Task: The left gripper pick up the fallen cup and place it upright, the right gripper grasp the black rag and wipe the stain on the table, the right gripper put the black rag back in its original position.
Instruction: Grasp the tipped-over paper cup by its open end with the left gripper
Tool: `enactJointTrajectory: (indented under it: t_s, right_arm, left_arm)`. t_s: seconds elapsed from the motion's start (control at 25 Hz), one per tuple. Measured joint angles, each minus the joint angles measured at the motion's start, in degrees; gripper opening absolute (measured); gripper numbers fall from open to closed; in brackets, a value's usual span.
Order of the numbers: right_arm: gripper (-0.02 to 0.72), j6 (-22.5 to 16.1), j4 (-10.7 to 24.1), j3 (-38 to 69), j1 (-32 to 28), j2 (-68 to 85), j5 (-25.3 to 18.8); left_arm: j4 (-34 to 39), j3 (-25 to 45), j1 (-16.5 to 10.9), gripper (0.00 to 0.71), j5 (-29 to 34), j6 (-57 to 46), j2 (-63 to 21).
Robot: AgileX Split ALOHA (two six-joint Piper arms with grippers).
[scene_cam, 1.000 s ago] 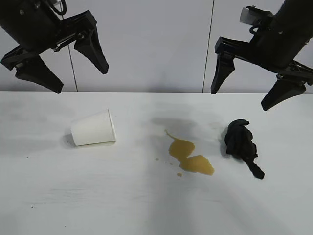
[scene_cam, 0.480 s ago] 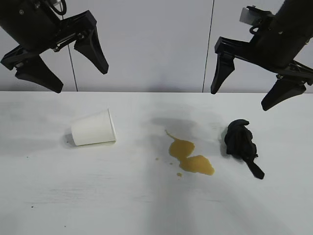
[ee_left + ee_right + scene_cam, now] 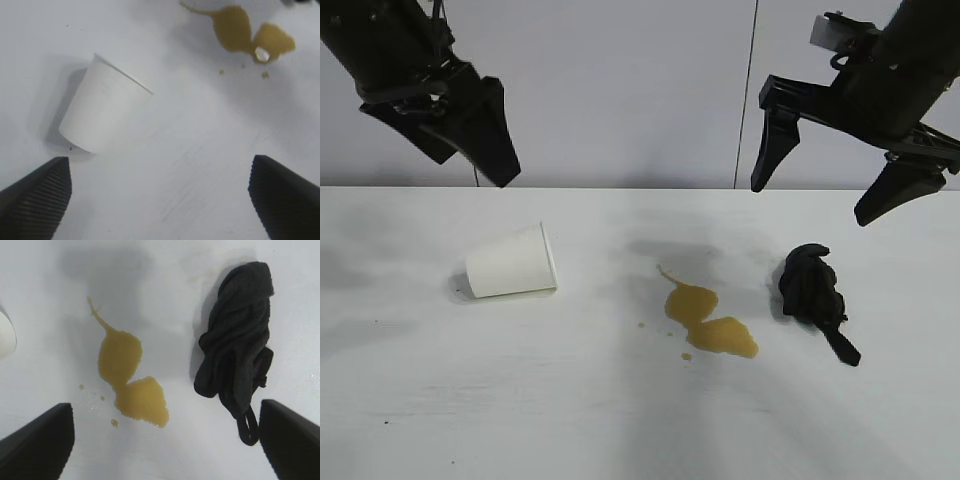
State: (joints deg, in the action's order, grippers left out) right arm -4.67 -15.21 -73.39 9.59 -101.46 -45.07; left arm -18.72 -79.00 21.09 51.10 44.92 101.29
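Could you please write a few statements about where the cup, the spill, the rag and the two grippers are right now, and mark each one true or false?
1. The cup stands upright on the table. False: it lies on its side.
2. The stain lies between the cup and the black rag. True.
3. The right gripper holds the black rag. False: it hangs open above the rag, which lies on the table.
4. The left gripper is open and above the table, with the cup in its wrist view. True.
5. The rag is lying on top of the stain. False: bare table separates them.
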Motion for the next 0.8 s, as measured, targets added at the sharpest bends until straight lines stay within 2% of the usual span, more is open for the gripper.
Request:
enactJointTrajectory:
  t_s: [0.16,0.28,0.8]
  right_arm:
    - [0.694,0.00,0.00,0.00,0.00,0.00,0.00]
    - [0.694,0.00,0.00,0.00,0.00,0.00,0.00]
    - [0.694,0.00,0.00,0.00,0.00,0.00,0.00]
  left_arm:
    - [2.38,0.00,3.54,0.694,-5.38,4.57,0.00]
    - [2.84,0.00,4.80,0.694,-9.22,5.31,0.79]
    - [4.95,-0.45,4.97,0.694,-14.17,7.84,11.59]
